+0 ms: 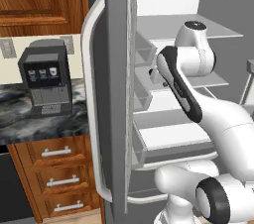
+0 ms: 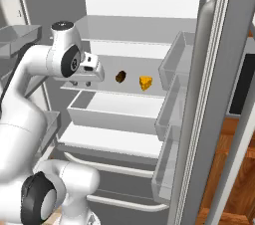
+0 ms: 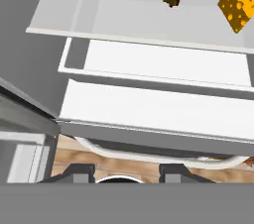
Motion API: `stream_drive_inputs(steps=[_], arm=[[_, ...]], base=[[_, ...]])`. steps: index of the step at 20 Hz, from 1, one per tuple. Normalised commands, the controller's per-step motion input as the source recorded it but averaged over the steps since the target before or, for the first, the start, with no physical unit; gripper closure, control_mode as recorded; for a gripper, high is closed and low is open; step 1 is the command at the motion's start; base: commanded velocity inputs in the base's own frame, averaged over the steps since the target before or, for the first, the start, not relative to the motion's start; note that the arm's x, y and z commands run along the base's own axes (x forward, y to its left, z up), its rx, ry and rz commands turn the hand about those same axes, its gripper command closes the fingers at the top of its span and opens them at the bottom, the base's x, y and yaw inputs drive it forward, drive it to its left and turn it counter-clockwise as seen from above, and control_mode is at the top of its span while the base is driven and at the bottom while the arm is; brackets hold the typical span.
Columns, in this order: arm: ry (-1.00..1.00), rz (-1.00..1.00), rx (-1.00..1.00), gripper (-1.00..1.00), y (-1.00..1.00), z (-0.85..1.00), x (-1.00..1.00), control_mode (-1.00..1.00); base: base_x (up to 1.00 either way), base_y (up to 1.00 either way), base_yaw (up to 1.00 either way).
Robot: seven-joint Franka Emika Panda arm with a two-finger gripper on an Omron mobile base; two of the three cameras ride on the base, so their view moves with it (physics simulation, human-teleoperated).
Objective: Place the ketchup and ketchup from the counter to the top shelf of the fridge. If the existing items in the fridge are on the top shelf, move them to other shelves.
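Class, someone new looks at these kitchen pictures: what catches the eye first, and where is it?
The white robot arm reaches into the open grey fridge. On a pale inner shelf sit a yellow holed cheese wedge and, to its left, a dark brown lump. A black coffee machine stands on the marbled counter.

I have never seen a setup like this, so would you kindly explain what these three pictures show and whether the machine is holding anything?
This is a rendered kitchen with a white robot arm on a wheeled base, reaching into an open fridge. Two pictures come from cameras on the base, behind the arm to its left and right. The third comes from a camera on the hand, looking along the gripper, whose dark fingertips rise at the bottom. On a middle shelf lie a yellow cheese wedge and a dark brown lump. In the left picture, a coffee machine stands on the dark counter beside the fridge. The gripper is shut, with nothing visibly held in it.
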Motion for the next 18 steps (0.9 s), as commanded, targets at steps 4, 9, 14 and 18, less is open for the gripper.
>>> stream_drive_inputs(steps=[4, 9, 14, 18], arm=[[-0.14, 0.0, 0.0, -1.0, 0.0, 0.0, -0.7, -1.0], [-0.08, -0.05, 0.0, -1.0, 0.0, 0.0, -1.0, -1.0], [-0.01, -0.04, 0.0, -1.0, 0.0, 0.0, -0.95, -1.0], [0.0, -0.01, 0.0, -1.0, 0.0, 0.0, -0.51, -1.0]], base=[[0.0, 0.0, 0.0], [0.0, 0.0, 0.0], [0.0, 0.0, 0.0], [0.0, 0.0, 0.0]])
